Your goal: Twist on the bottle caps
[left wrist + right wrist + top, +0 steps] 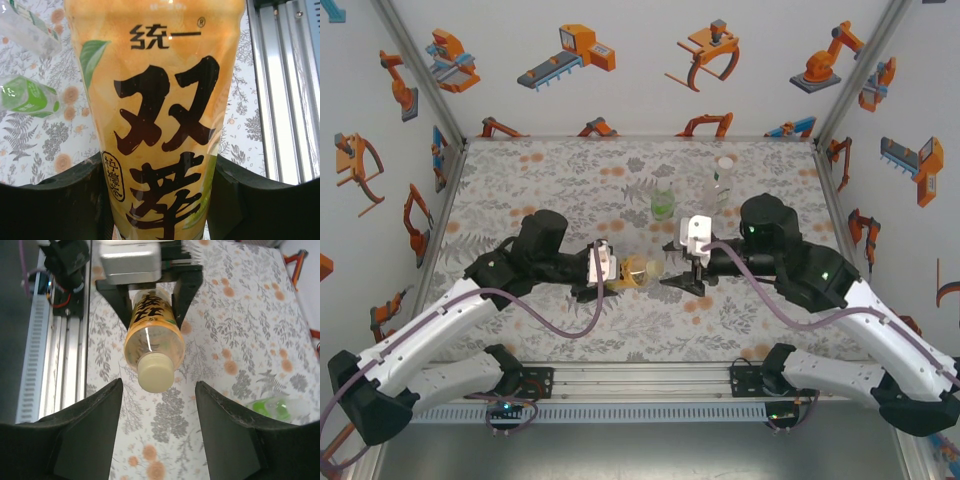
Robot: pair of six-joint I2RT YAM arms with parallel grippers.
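Observation:
My left gripper is shut on the amber-yellow bottle and holds it level above the mat; its printed label fills the left wrist view between the two black fingers. A yellowish cap sits on the bottle's neck and points at my right gripper. That gripper is open, one finger on each side just short of the cap, touching nothing. In the top view the right gripper faces the amber-yellow bottle. The green bottle and the clear bottle stand farther back.
The floral mat covers the table inside white walls. The aluminium rail runs along the near edge under the arms. The green bottle and the clear bottle show beyond the held one in the left wrist view.

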